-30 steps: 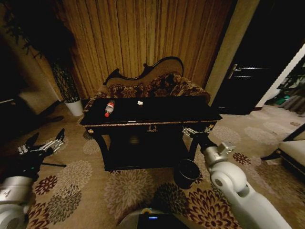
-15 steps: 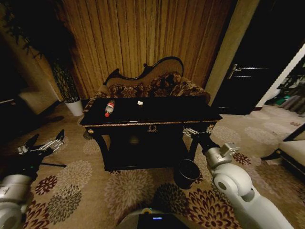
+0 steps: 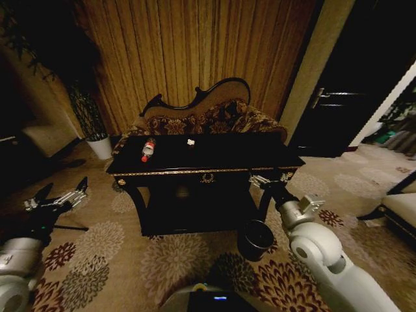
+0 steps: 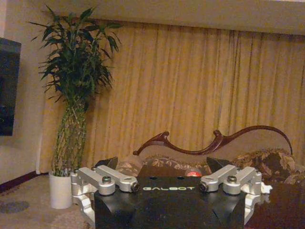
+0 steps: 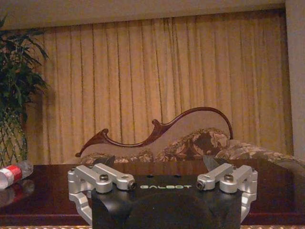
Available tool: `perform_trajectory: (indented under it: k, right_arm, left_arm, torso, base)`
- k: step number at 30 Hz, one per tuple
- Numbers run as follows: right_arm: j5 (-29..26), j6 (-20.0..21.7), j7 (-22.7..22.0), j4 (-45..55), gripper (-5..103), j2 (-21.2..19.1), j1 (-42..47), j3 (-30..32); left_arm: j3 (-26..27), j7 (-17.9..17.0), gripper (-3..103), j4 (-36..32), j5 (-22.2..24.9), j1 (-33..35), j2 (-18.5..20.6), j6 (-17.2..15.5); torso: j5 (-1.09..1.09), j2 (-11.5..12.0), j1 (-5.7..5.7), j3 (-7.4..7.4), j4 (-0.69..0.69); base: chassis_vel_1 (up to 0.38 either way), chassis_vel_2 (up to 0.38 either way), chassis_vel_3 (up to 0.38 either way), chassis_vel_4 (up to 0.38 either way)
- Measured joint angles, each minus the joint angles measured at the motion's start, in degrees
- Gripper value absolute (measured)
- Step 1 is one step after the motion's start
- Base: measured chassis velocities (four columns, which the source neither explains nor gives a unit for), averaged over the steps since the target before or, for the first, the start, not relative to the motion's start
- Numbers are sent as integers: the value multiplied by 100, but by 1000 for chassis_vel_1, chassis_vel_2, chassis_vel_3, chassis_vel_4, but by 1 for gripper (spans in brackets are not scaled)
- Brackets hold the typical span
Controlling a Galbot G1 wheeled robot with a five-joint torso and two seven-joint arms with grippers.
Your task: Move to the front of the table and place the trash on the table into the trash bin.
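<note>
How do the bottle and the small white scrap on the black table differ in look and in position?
The bottle is clear with a red cap and red-white label; the scrap is plain white. The bottle is long and lies on its side; the scrap is a much smaller crumpled lump. The bottle is near the table's left end; the scrap is nearer the middle, by the far edge. Both rest on the tabletop, untouched.

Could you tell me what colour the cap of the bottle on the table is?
Red, seen best in the head view: the bottle lies on the table.

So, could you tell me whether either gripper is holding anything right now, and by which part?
Nothing is held. The left gripper and right gripper are both open and empty; the bottle lies on the table.
</note>
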State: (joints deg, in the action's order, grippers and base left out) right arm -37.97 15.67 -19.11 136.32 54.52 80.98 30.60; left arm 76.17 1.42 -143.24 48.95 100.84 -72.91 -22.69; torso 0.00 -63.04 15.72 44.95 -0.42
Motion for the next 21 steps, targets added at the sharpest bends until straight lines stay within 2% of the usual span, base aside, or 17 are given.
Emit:
perform_trajectory:
  k: [21]
  right_arm:
    - [13,0,17,55,100,-5,-2,-114]
  left_arm:
    - [-17,24,100,0,-12,12,-41,55]
  torso:
    - [0,0,1,0,1]
  base:
    - [-138,138,140,-134]
